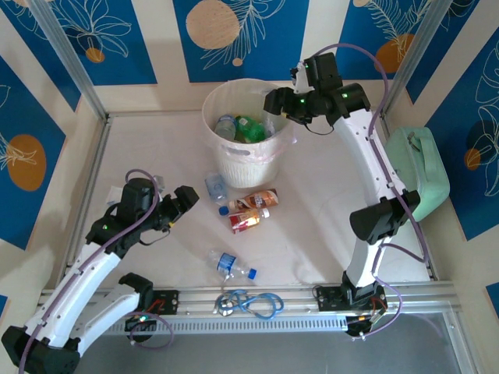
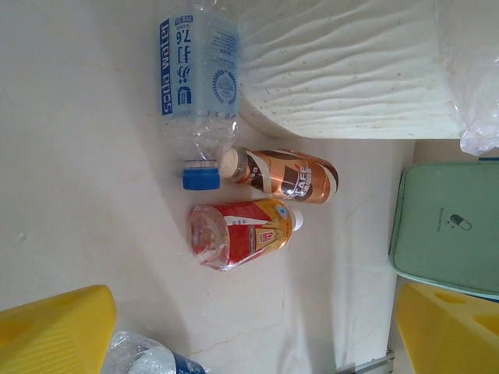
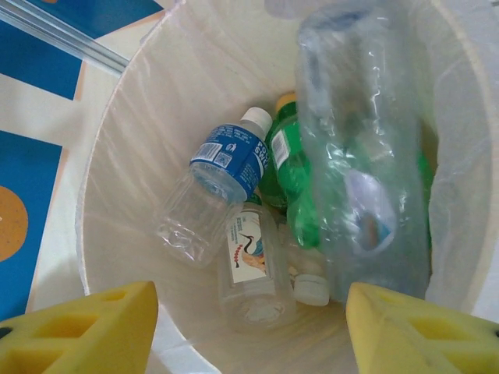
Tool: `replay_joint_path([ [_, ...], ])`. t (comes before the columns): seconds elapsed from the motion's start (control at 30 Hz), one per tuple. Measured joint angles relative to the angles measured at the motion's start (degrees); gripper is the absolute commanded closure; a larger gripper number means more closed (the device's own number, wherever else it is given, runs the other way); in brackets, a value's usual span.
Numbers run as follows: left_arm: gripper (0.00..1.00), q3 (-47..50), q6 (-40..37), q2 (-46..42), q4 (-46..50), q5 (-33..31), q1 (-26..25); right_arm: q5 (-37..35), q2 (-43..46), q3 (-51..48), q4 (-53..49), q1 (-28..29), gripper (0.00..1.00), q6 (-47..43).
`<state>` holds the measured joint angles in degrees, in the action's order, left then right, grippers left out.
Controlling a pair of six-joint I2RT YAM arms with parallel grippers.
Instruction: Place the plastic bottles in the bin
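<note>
While four bottles lie outside — one bin.

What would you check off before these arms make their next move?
1. Right tool open and empty above the bin: ok.
2. Blurred clear bottle settled inside the bin: cannot tell.
3. Left tool open, nothing between its fingers: ok.
4. All bottles binned: not ok; the blue-label bottle, brown bottle, red bottle and clear bottle near the bases lie outside.
5. Bin upright: ok.
</note>
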<state>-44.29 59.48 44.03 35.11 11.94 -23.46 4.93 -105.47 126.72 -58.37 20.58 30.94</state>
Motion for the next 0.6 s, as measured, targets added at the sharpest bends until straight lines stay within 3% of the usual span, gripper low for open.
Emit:
replay_joint_path([
  [0.27, 0.13, 1.1, 0.9, 0.4, -0.2, 0.0, 0.0, -1.8, 3.1, -0.1, -0.5, 2.1, 0.34, -0.2],
  [0.6, 0.15, 4.6, 3.0, -0.8, 0.8, 0.3, 0.0, -9.5, 17.5, -8.9, 0.1, 13.6, 0.37, -0.9],
])
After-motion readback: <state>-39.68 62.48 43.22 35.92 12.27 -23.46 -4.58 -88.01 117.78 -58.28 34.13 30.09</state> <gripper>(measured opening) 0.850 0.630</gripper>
